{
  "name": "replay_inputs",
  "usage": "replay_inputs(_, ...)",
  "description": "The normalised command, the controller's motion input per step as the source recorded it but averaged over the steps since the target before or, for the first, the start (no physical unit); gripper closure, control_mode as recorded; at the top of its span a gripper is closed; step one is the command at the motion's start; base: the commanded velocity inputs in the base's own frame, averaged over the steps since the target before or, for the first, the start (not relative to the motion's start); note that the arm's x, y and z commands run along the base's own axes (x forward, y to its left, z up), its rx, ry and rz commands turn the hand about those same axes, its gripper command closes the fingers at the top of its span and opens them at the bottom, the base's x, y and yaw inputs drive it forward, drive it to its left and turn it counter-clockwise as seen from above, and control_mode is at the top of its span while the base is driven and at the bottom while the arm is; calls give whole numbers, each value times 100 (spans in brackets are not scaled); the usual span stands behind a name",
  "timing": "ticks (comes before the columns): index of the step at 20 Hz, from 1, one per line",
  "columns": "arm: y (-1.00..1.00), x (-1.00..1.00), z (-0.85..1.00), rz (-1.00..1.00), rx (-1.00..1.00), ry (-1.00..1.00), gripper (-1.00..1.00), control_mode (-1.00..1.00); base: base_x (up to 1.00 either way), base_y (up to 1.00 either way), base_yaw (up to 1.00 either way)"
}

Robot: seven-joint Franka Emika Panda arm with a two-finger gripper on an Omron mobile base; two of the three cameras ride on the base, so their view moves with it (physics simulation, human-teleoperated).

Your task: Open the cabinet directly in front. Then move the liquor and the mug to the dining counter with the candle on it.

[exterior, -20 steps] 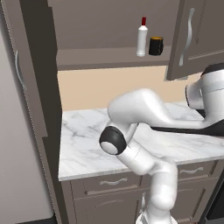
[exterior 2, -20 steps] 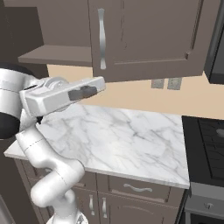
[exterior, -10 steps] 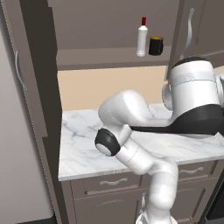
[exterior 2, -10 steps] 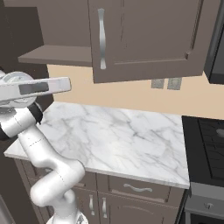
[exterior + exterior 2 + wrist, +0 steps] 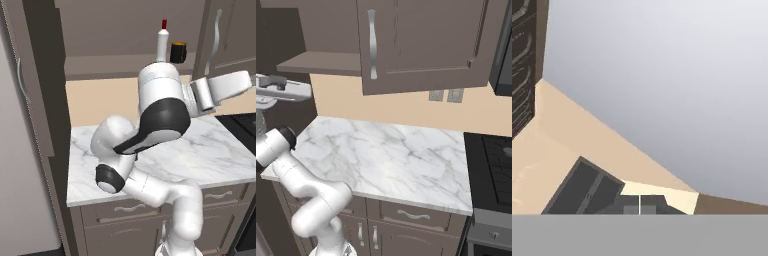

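Note:
The cabinet (image 5: pixel 125 30) stands open on its left side, its door (image 5: pixel 49 75) swung out partway. On its shelf (image 5: pixel 110 64) the white liquor (image 5: pixel 162 44) with a red cap stands upright, and the black mug (image 5: pixel 178 52) sits just right of it. The cabinet's door (image 5: pixel 426 45) with a wavy silver handle (image 5: pixel 372 44) is partly open. My gripper (image 5: pixel 246 82) reaches out to the right, below and right of the mug, apart from both. In the hand view its fingertips (image 5: pixel 632 206) meet, shut on nothing. The dining counter and the candle are out of view.
A marble worktop (image 5: pixel 391 155) with a beige backsplash (image 5: pixel 406 107) lies below the cabinet, drawers (image 5: pixel 413 215) under it. A stove (image 5: pixel 493 165) adjoins on the right. A tall dark cabinet (image 5: pixel 25 125) stands at the left. My bulky upper arm (image 5: pixel 162 107) hangs over the worktop.
The arm has swung and risen: the hand moved left, pointing right. Bottle, mug and door have not moved. The gripper stayed shut.

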Motion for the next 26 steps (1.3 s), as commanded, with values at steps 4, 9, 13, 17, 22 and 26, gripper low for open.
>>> replay_inputs(4, 13, 100, 20, 1, 12, 48, 100, -100, 0, 0, 0)
replay_inputs(9, 1, 100, 11, 5, 16, 61, 100, -100, 0, 0, 0)
replay_inputs(13, 0, 93, 0, 0, 29, 45, 100, -100, 0, 0, 0)
replay_inputs(17, 0, 59, 0, -4, 30, 19, 100, -100, 0, 0, 0)
replay_inputs(22, 11, 40, 4, -7, 23, 5, 100, -100, 0, 0, 0)
replay_inputs(26, 76, 30, 19, -12, 6, 0, -100, -100, 0, 0, 0)
